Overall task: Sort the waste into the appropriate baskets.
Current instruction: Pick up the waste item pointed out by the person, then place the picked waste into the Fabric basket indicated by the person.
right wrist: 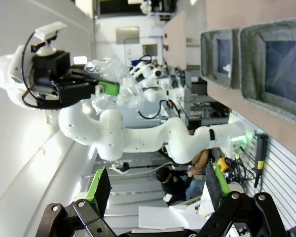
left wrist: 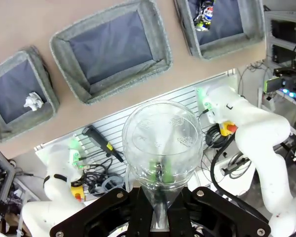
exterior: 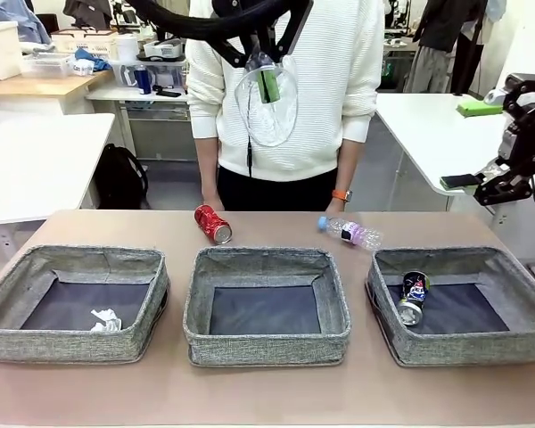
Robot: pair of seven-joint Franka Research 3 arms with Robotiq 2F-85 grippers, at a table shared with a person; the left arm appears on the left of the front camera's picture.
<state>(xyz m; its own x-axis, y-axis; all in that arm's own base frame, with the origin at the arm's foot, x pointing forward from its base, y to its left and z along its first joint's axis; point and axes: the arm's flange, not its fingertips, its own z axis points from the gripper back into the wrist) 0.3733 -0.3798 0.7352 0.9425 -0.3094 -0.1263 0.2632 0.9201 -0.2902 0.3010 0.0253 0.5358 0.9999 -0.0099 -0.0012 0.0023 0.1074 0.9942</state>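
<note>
The left gripper is gripping a crumpled clear plastic cup high in the air, while the right gripper is hanging with jaws spread, empty.

A tan-topped table is stretching across the near side. Beyond it a grey floor is showing, and a black backpack is sitting on it beside a white table at the left. Farther off at the left, a wooden-topped bench is carrying a white box and smaller clutter. At the right, another white table is standing behind the right gripper's green and dark finger pads. Dark clothing is hanging at the far right.
</note>
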